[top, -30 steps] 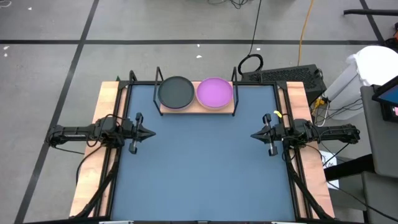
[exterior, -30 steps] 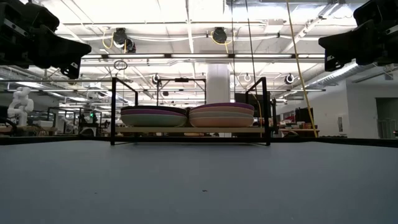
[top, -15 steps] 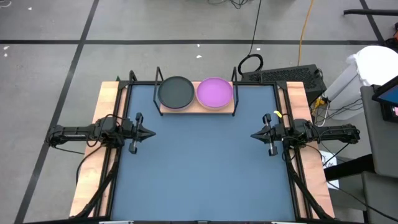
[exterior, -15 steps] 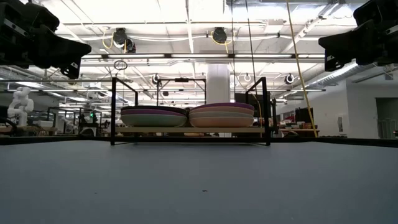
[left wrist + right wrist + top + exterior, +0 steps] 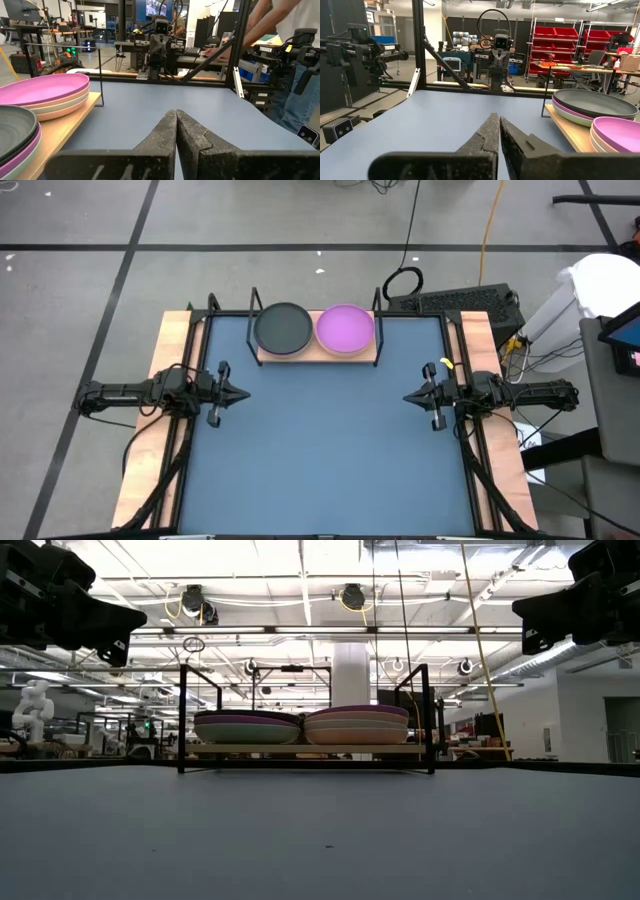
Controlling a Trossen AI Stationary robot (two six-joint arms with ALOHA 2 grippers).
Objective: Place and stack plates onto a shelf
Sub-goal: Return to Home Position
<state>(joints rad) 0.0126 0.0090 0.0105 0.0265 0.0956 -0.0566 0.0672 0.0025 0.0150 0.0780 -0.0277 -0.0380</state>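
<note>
High view, shelf: the shelf [image 5: 316,357] sits at the counter's [image 5: 320,460] far edge, midway between the arms. On it a grey plate [image 5: 284,328] and a purple plate [image 5: 345,328] lie side by side, grey on the left arm's side.
High view, arms: the left gripper [image 5: 243,393] and right gripper [image 5: 408,396] are at opposite sides of the counter. Their tips point inward, well apart from the shelf.
Low view: two stacks stand on the shelf, rims about touching. The layers are hard to count, perhaps four each.
Left wrist view: the fingers [image 5: 165,131] are pressed together and empty. The purple plate tops paler ones, and a person [image 5: 292,65] stands beyond the counter.
Right wrist view: the fingers [image 5: 487,134] are pressed together and empty. The grey plate lies over a purple one.
</note>
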